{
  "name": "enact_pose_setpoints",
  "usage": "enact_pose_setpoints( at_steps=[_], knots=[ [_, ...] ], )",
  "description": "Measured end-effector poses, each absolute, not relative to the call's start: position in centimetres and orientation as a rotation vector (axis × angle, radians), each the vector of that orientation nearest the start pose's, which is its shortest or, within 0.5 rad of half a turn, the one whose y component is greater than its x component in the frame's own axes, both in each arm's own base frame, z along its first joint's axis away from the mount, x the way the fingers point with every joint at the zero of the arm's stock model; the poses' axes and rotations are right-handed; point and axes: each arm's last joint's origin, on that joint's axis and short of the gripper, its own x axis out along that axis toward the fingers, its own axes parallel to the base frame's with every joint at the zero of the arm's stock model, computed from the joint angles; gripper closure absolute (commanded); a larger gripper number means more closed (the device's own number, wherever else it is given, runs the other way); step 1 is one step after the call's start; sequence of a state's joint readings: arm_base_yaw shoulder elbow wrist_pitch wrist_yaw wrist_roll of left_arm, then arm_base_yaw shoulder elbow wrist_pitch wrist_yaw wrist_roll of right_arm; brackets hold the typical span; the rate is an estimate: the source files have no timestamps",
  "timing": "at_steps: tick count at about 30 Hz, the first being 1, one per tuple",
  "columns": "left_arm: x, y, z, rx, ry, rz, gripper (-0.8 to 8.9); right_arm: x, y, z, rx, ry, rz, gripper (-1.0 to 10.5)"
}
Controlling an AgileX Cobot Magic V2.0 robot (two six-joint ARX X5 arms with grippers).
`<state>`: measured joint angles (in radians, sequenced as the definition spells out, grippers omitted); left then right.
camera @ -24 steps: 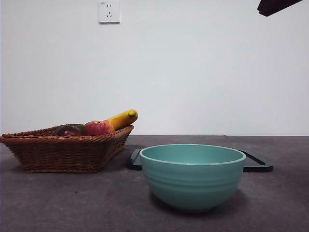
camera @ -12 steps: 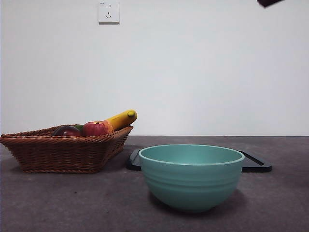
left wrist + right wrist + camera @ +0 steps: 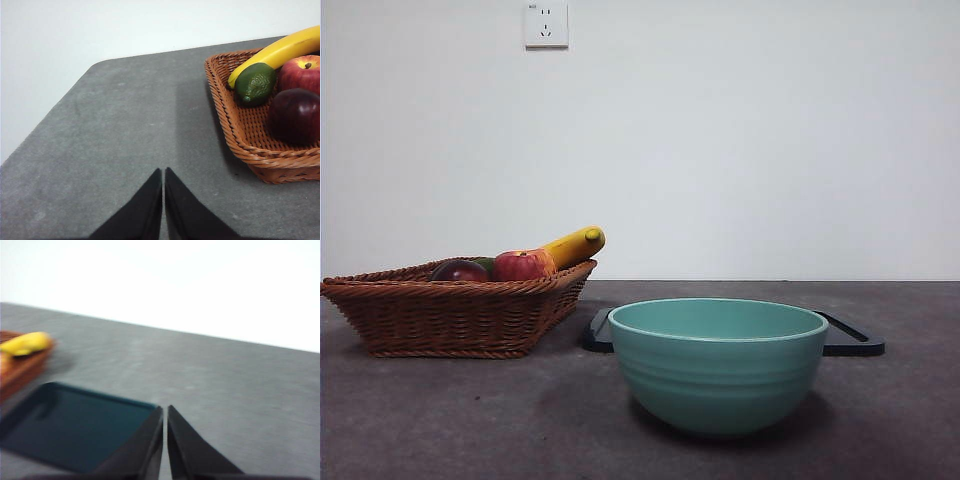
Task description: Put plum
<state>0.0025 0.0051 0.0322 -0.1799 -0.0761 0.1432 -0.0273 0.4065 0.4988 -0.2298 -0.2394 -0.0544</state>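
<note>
The plum (image 3: 295,116) is seen lying in the wicker basket (image 3: 240,135), well apart from the clenched, empty left gripper (image 3: 163,172)

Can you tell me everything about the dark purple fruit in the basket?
The plum is round, smooth and glossy, dark maroon-purple with a soft shine on top. It looks whole and sits in the woven brown basket near one wall, resting on the wicker. The red apple is right beside it and seems to touch it; the green fruit lies nearby. From the front view only its top peeks over the rim. Nothing is holding it.
</note>
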Motion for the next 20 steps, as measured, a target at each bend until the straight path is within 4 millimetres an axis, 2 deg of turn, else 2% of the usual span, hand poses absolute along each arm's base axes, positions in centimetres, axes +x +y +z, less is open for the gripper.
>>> enact_pose_setpoints(
  at_steps=[8, 13, 20],
  knots=[
    [9.5, 0.2, 15.7, 0.149, 0.158, 0.067, 8.06, 10.1, -0.4, 22.4, -0.051, 0.036, 0.095, 9.4],
    [9.5, 0.2, 15.7, 0.149, 0.158, 0.067, 8.06, 9.8, -0.4, 20.6, -0.059, -0.026, 0.071, 9.4],
    [9.5, 0.2, 15.7, 0.149, 0.158, 0.067, 8.06, 9.7, -0.5, 18.0, -0.059, -0.02, 0.062, 9.4]
  ],
)
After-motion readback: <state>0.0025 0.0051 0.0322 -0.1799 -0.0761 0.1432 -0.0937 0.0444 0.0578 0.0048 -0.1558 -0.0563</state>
